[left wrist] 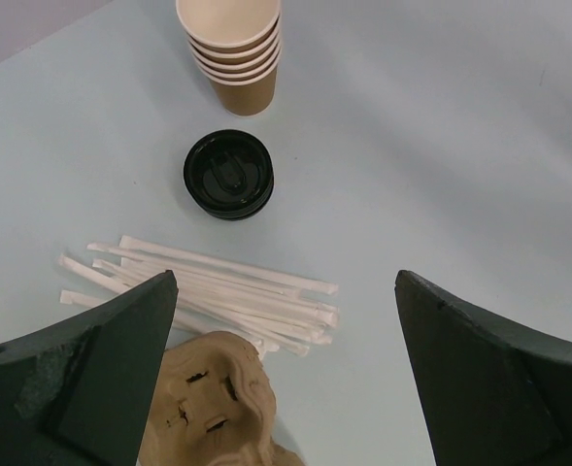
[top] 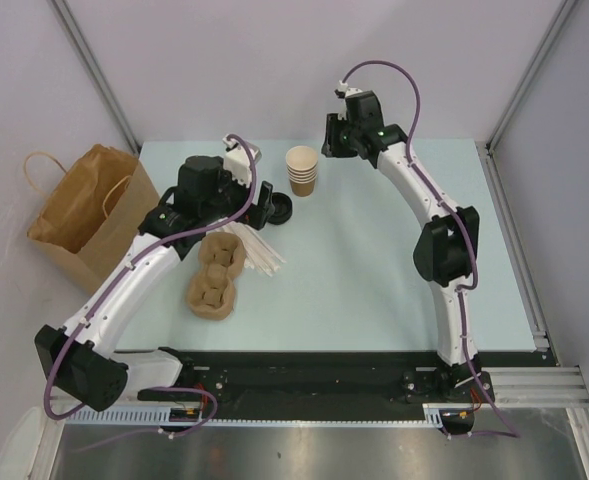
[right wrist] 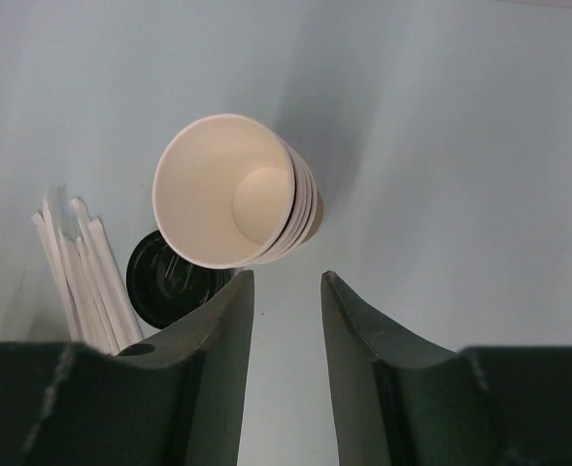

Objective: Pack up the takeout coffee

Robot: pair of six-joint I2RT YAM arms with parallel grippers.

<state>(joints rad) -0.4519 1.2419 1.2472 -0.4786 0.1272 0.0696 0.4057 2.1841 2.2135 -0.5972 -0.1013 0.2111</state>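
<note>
No lidded cup shows in any view. A stack of lidless tan cups (top: pixel 301 170) stands at the back middle of the table, with a low stack of black lids (top: pixel 280 208) to its front left. My left gripper (top: pixel 258 208) hovers just left of the lids, open and empty. Its wrist view shows the lids (left wrist: pixel 228 175) and cups (left wrist: pixel 229 49) ahead of the open gripper (left wrist: pixel 284 283). My right gripper (top: pixel 332 136) hangs right of the cups and behind them, its jaws a little apart and empty. In its wrist view (right wrist: pixel 286 277) the cups (right wrist: pixel 229 194) and lids (right wrist: pixel 167 280) are ahead.
A large brown paper bag (top: pixel 76 212) stands open at the left table edge. One pulp cup carrier lies under the left arm, also in the left wrist view (left wrist: pixel 213 398). Wrapped white straws (top: pixel 264 255) (left wrist: pixel 208 291) (right wrist: pixel 82 282) lie beside it.
</note>
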